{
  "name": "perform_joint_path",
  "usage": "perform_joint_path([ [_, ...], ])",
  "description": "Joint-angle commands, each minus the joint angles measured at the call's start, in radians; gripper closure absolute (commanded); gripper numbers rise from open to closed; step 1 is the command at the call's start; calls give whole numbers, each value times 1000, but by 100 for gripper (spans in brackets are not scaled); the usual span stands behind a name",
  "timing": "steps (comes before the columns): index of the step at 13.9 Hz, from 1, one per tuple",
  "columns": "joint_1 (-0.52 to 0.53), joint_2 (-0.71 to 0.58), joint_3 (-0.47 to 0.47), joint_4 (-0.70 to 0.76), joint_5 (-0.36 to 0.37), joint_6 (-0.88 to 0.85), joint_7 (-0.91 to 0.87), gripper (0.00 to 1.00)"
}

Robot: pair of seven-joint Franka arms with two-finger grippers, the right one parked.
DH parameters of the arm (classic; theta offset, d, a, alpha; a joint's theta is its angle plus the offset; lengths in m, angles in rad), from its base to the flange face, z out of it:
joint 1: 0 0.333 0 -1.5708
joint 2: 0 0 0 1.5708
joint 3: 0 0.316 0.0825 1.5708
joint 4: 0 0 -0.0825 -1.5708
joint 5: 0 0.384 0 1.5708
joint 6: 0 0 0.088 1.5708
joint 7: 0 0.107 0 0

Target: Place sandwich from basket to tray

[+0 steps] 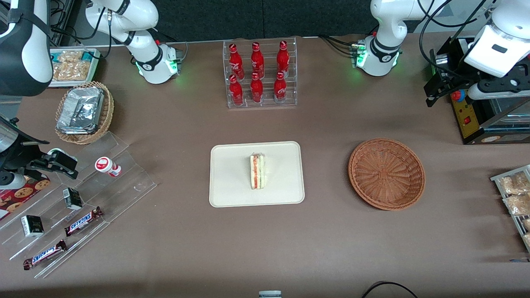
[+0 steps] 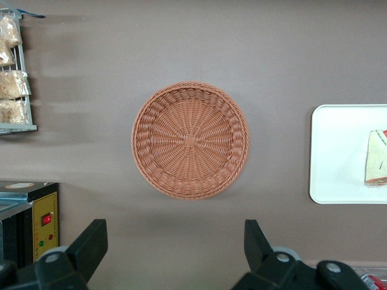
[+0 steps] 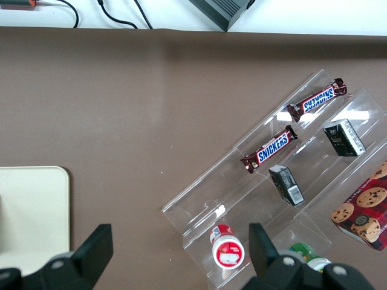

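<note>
The sandwich [image 1: 257,171], a pale wedge with red and green layers, stands on the cream tray [image 1: 232,182] at the table's middle. The reddish-brown wicker basket [image 1: 386,174] lies beside the tray toward the working arm's end and has nothing in it. My left gripper [image 1: 434,94] hangs high above the table, farther from the front camera than the basket, near a black and yellow box. It is open and empty. The left wrist view shows its fingers [image 2: 91,241] spread wide over bare table, with the basket [image 2: 190,140], the tray [image 2: 338,151] and the sandwich [image 2: 376,158].
A clear rack of red cola bottles [image 1: 260,74] stands farther back than the tray. A black and yellow box [image 1: 488,116] and a rack of snack bags [image 1: 515,194] lie at the working arm's end. A tan foil-pack basket [image 1: 83,111] and a stepped acrylic rack [image 1: 78,207] lie toward the parked arm's end.
</note>
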Motion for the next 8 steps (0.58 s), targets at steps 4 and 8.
perform_joint_path([
  [4,-12,16,10,27,-11,-17,3,0],
  [8,-11,16,10,27,-11,-20,6,0],
])
